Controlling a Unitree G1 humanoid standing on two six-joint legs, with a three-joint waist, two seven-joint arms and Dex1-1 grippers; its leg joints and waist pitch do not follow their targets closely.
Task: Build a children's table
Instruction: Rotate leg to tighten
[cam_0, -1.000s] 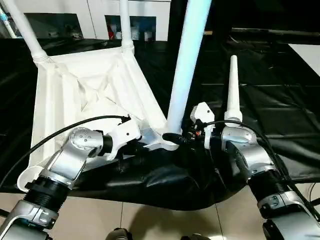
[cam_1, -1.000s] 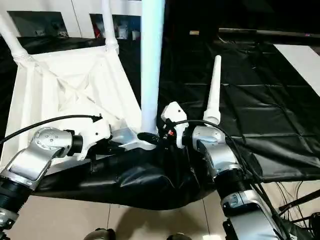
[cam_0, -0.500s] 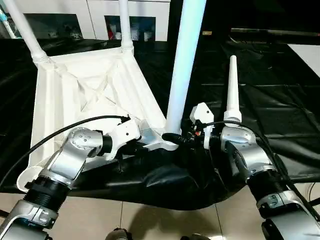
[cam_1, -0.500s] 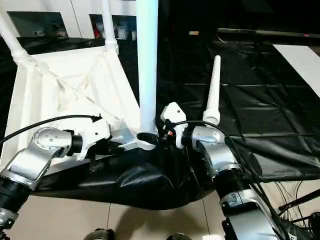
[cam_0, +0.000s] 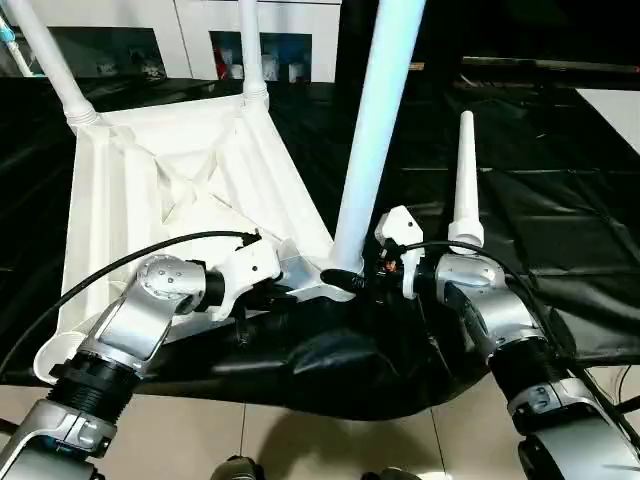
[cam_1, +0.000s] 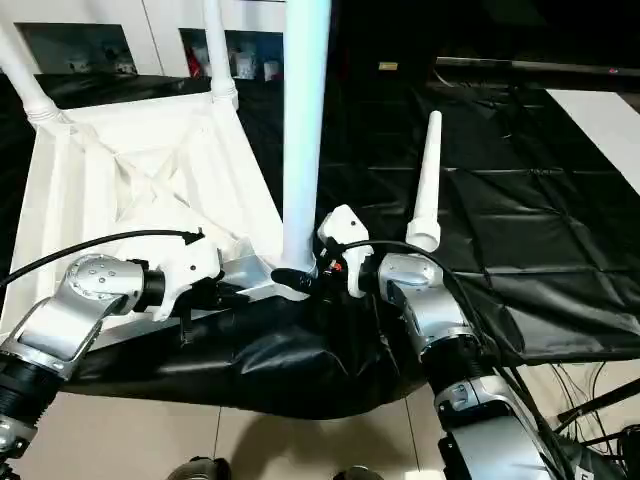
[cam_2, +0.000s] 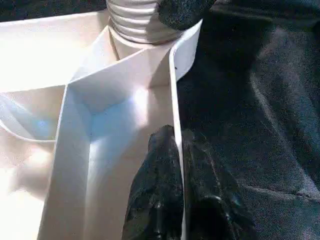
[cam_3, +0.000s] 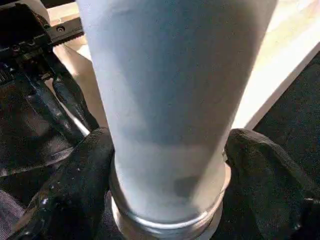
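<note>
The children's table (cam_0: 170, 190) lies upside down on the black-sheeted worktop (cam_0: 560, 200), its ribbed white underside up. Two legs (cam_0: 50, 60) stand in the sockets far from the grippers, and a third leg (cam_0: 375, 130) rises from the near corner between them. The left gripper (cam_2: 177, 165) is clenched on the thin rim beside that corner. The right gripper (cam_3: 165, 165) straddles the leg's base; its fingers (cam_3: 75, 180) seem to stand just off the leg, though I cannot be sure. A loose fourth leg (cam_0: 465, 180) lies beyond the right gripper. The sheet bunches over the worktop's near edge above the tiled floor (cam_0: 300, 440); a white cabinet (cam_0: 270, 30) stands behind.
</note>
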